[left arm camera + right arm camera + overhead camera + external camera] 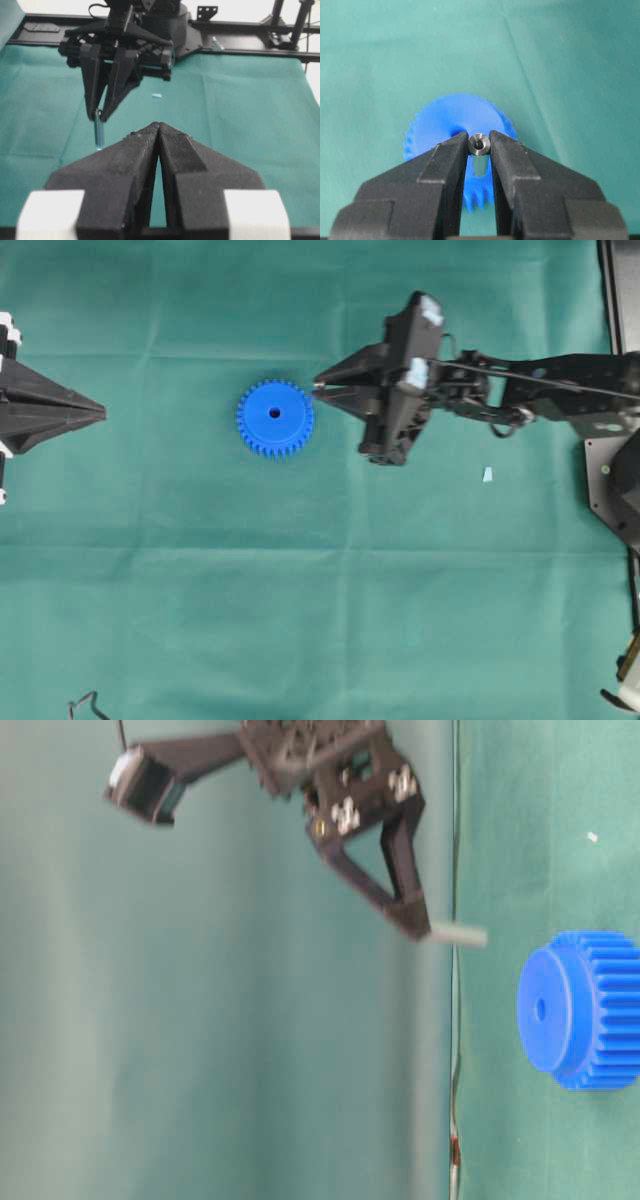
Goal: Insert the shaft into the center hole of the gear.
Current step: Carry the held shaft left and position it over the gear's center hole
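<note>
1. Right now, you can see the right gripper (318,391) pinching the shaft (479,145) between its two fingertips. From the right wrist camera the shaft's shiny round end sits right between the black fingers (447,160), with a little dark dot in its middle.
2. From above, you find the gear (275,419) lying flat on the green cloth (300,620), a bit to the 11 o'clock side of the picture's middle. Its center hole (275,413) is a small dark dot in the flat blue face.
3. You see the right gripper's tip at the gear's 2 o'clock side, just beside the teeth in the overhead view.
4. In the table-level view, the gripper is up off the cloth and well apart from the gear. The shaft (458,934) sticks out from the fingertip, pointing toward the cloth, and looks a bit blurry.
5. The hole is bare in the table-level view; the shaft is not in it yet.
6. Your left gripper (103,413) sits far off at the gear's 9 o'clock side. Its two fingers are pressed together and hold nothing.
7. A small pale blue scrap (488,474) lies on the cloth at the gear's 4 o'clock side, well apart from it.
</note>
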Motion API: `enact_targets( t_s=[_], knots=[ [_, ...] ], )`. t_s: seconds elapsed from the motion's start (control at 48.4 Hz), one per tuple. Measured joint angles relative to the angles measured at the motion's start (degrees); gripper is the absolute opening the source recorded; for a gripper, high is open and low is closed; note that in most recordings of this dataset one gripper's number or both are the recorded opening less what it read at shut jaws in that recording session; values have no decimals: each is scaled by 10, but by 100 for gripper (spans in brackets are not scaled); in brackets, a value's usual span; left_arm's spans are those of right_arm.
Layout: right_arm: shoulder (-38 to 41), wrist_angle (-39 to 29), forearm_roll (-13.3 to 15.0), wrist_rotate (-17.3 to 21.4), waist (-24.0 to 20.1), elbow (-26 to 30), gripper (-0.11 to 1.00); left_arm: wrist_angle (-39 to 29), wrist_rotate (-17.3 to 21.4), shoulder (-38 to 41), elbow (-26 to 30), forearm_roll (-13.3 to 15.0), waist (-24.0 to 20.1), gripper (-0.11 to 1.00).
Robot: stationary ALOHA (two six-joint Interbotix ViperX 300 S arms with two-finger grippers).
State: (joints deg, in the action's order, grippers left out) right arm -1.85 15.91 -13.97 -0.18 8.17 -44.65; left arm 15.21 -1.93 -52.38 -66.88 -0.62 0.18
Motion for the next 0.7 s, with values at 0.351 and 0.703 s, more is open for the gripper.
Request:
enact_targets(
  t_s=[0.351, 0.703],
  knots=[
    [52, -30, 4, 0, -5, 78, 17, -3, -1, -2, 0, 0, 0, 0],
    [90, -28, 4, 2, -5, 80, 17, -3, -1, -2, 0, 0, 0, 0]
  ],
)
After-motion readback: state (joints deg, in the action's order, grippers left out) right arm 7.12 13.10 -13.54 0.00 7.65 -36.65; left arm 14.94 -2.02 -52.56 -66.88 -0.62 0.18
